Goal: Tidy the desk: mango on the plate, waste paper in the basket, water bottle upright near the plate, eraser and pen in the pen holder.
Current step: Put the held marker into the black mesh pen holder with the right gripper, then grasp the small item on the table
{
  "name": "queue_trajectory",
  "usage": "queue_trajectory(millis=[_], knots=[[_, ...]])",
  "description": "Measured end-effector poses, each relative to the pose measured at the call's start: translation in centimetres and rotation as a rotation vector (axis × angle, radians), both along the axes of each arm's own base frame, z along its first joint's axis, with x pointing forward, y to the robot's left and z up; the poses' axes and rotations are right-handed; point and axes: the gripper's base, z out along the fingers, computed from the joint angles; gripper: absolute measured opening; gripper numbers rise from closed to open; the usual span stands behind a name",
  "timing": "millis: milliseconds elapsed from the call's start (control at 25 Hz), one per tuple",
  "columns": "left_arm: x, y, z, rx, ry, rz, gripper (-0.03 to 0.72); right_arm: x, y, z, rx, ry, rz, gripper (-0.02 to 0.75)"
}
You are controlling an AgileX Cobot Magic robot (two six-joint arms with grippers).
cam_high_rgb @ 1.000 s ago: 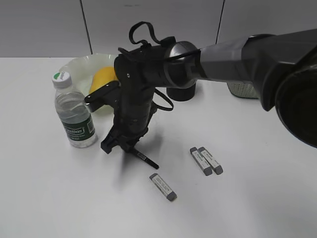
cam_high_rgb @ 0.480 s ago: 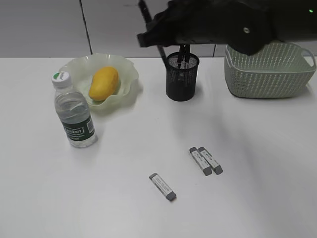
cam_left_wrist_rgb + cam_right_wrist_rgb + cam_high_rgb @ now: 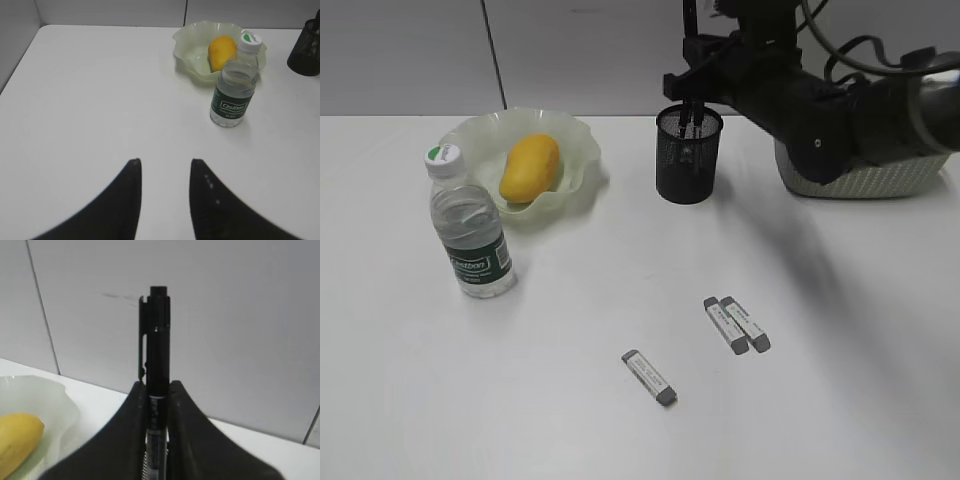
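Note:
My right gripper point(image 3: 697, 88) is shut on a black pen point(image 3: 688, 20) and holds it upright over the black mesh pen holder point(image 3: 688, 165); the pen's lower end reaches into the cup. The right wrist view shows the pen point(image 3: 157, 330) clamped between the jaws point(image 3: 158, 387). The mango point(image 3: 529, 167) lies on the wavy green plate point(image 3: 480, 130). The water bottle point(image 3: 468, 225) stands upright next to the plate. Three grey erasers point(image 3: 649, 377) point(image 3: 725, 325) point(image 3: 746, 322) lie on the desk. My left gripper point(image 3: 165, 162) is open and empty above bare desk. The waste paper is not in view.
The green basket point(image 3: 880, 182) stands at the back right, mostly hidden by my right arm. The left wrist view shows the plate point(image 3: 187, 40), mango point(image 3: 221, 50), bottle point(image 3: 233, 85) and pen holder point(image 3: 305, 50) far ahead. A grey wall runs behind the desk.
My right gripper lifted the pen off the desk near the bottle and carried it back and right to the pen holder. The pen now stands upright in the cup's mouth.

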Motion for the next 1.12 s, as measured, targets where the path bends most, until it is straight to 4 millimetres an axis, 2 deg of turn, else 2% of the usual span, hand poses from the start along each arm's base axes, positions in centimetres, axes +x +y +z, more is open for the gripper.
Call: queue_trajectory(millis=[80,120,280,320,440,560,680,800,960,1120], knots=[[0.0,0.0,0.0,0.000,0.000,0.000,0.247,0.4,0.1,-1.3,-0.009,0.020,-0.011,0.130],[0.0,0.0,0.0,0.000,0.000,0.000,0.245,0.6,0.2,-1.7,-0.010,0.024,-0.013,0.172],[0.0,0.0,0.0,-0.001,0.000,-0.001,0.244,1.2,0.3,-1.2,-0.004,0.012,-0.016,0.424],[0.0,0.0,0.0,-0.001,0.000,-0.001,0.244,1.2,0.3,-1.0,-0.005,0.015,-0.016,0.465],[0.0,0.0,0.0,-0.002,0.000,-0.001,0.244,0.5,0.1,0.6,-0.049,0.141,-0.009,0.508],[0.0,0.0,0.0,-0.002,0.000,-0.001,0.244,-1.7,-0.7,3.9,-0.148,0.379,0.018,0.485],[0.0,0.0,0.0,-0.002,0.000,-0.001,0.244,-5.5,-2.2,7.6,-0.293,0.605,0.050,0.412],[0.0,0.0,0.0,-0.002,0.000,-0.001,0.244,-10.3,-4.6,10.1,-0.421,0.838,0.058,0.382],[0.0,0.0,0.0,-0.002,0.000,-0.001,0.244,-18.4,-8.4,12.2,-0.475,0.987,0.049,0.372],[0.5,-0.2,0.0,0.024,0.026,-0.026,0.246,-26.9,-12.4,12.3,-0.452,0.997,0.031,0.368]])
